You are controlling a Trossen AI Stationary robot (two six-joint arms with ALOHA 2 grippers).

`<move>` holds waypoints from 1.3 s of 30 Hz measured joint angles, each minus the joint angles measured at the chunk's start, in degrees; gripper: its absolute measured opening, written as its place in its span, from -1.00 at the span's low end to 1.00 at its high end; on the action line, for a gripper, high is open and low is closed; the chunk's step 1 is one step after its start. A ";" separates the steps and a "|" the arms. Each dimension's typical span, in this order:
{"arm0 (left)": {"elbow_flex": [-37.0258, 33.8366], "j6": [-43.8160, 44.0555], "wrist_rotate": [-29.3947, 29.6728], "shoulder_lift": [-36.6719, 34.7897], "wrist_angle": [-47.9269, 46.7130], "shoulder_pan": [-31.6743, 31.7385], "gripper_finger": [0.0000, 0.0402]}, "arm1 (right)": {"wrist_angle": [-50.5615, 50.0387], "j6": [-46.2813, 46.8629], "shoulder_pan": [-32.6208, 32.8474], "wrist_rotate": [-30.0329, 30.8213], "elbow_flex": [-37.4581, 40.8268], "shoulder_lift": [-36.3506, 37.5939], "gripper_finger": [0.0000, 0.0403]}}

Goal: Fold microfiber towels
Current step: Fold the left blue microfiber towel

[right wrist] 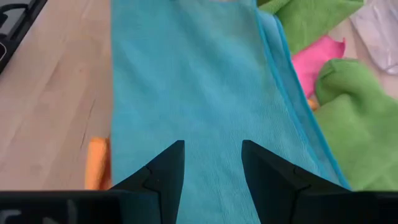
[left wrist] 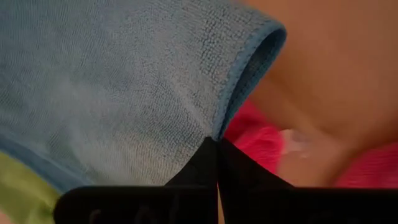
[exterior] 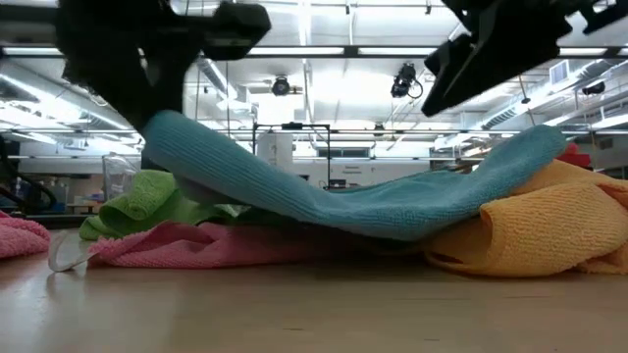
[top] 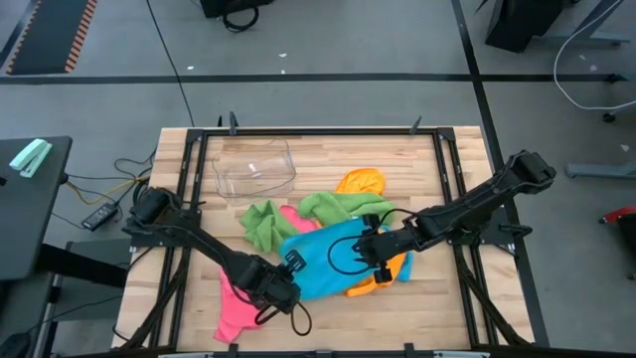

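A sky blue towel [top: 323, 261] lies spread over the heap at the table's middle. Under and around it are a pink towel [top: 237, 308], two green towels [top: 266, 224] and orange towels [top: 360, 182]. My left gripper [top: 290, 286] is shut on the blue towel's near left end, which stands raised [exterior: 177, 132] in the low view. My right gripper [right wrist: 212, 165] hangs open over the blue towel's right part, with its fingers apart and above the cloth. My left gripper pinches the blue towel's hemmed edge [left wrist: 216, 127] between its two shut fingers, a little way from a rounded corner [left wrist: 272, 34]. The fingers slant down from above. The held end is lifted; the rest sags slack across the pink towel, and its far end [exterior: 535, 147] rests on an orange towel [exterior: 549, 226].
A clear plastic tub [top: 255, 169] stands at the table's far left part. A dark frame [top: 318, 131] runs along the table's edges. Bare wood shows along the near edge [exterior: 314, 304] and at the right of the heap.
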State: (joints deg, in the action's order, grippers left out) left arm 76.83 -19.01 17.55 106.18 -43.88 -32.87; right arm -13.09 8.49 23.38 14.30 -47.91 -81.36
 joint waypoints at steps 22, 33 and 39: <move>9.52 12.38 -6.42 -0.24 -8.00 -4.54 -0.90 | 21.42 0.05 -0.74 -1.18 -2.63 -20.54 -0.17; 9.03 13.04 -6.30 -0.08 -2.68 -2.96 -0.90 | 17.00 1.52 -0.18 -3.30 -6.22 -22.96 -0.17; 9.03 13.60 -6.26 0.12 -2.23 -1.56 -0.89 | 20.38 4.21 3.39 -0.32 -6.31 -20.76 -0.17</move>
State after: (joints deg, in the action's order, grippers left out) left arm 85.86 -5.41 11.29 106.30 -46.12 -34.42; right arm 7.28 12.70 26.77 13.99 -54.22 -102.12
